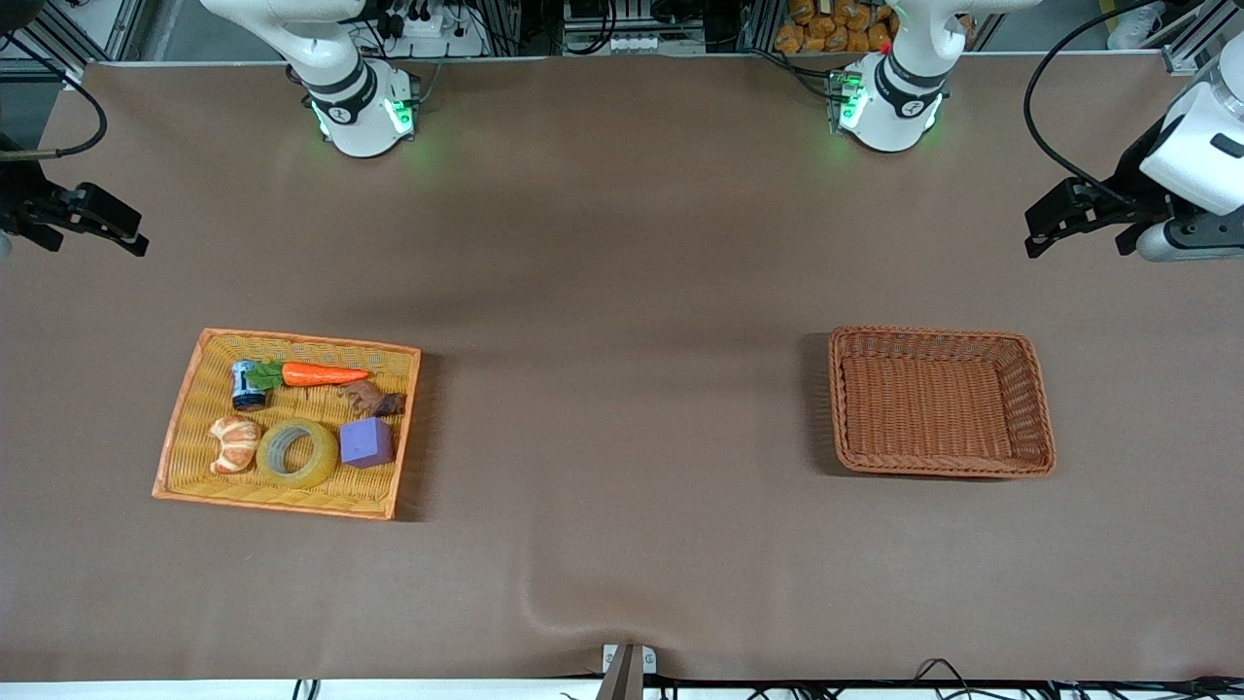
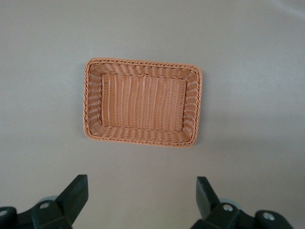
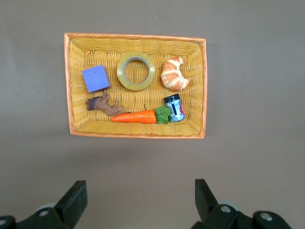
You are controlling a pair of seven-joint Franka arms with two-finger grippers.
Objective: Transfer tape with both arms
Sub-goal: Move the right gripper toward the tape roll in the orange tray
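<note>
The tape (image 1: 326, 457) is a translucent yellow ring with a grey core. It lies flat in the yellow-orange tray (image 1: 292, 340) toward the right arm's end of the table, between a croissant (image 1: 234, 443) and a purple cube (image 1: 366, 442). In the right wrist view the tape (image 3: 136, 87) lies in the tray (image 3: 133, 37). My right gripper (image 1: 102, 222) (image 3: 140, 191) is open and empty, high over bare table beside the tray. My left gripper (image 1: 1079, 231) (image 2: 142, 188) is open and empty, high over bare table near the brown wicker basket (image 1: 933, 334).
The tray also holds a carrot (image 1: 321, 374), a small dark jar (image 1: 247, 385) and a brown figure (image 1: 374, 399). The brown wicker basket (image 2: 143, 62) toward the left arm's end holds nothing. Bare brown table lies between tray and basket.
</note>
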